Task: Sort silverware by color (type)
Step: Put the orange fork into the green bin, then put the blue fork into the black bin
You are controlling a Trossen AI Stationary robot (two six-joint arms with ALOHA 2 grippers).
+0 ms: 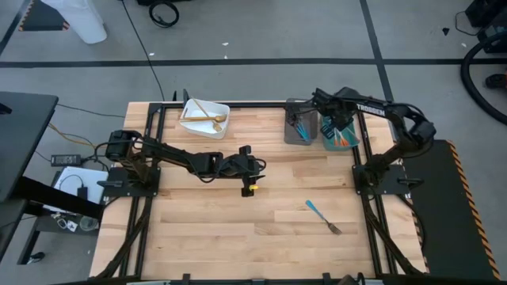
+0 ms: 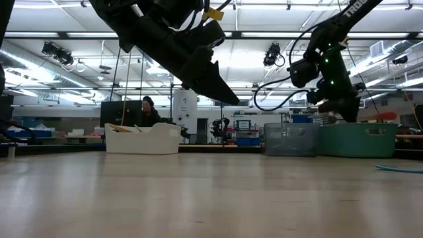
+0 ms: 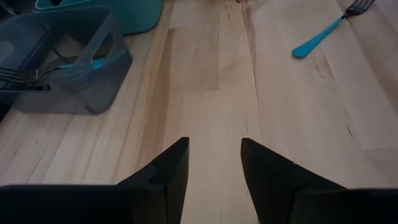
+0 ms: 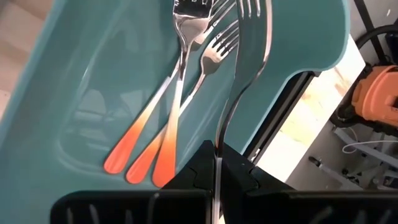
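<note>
Overhead, the right gripper (image 1: 342, 127) hangs over the teal bin (image 1: 352, 143) at the table's far right, next to the grey bin (image 1: 299, 131). Its wrist camera shows the 2 fingers (image 4: 239, 168) pinched tight on the slim stem of a metal-tined fork (image 4: 244, 68), which stands up out of the pinch with its tines above the bin's interior. On the teal floor beneath lie 3 orange-handled forks (image 4: 163, 134), side by side and touching (their metal heads point toward the bin's far wall).

The left gripper (image 1: 252, 176) hovers above the bare wood near the middle of the table (image 1: 261, 229), its 2 fingers (image 3: 168, 171) spread apart with nothing between them. From its wrist camera the grey bin sits ahead with dark fork tines and a blue handle showing inside.

A blue-handled fork (image 1: 323, 216) lies alone on the wood toward the near right, well apart from both grippers, its tines pointing at the table's front edge.

The white bin (image 1: 204, 119) sits at the far left and holds thin gold utensils (image 1: 207, 115).
</note>
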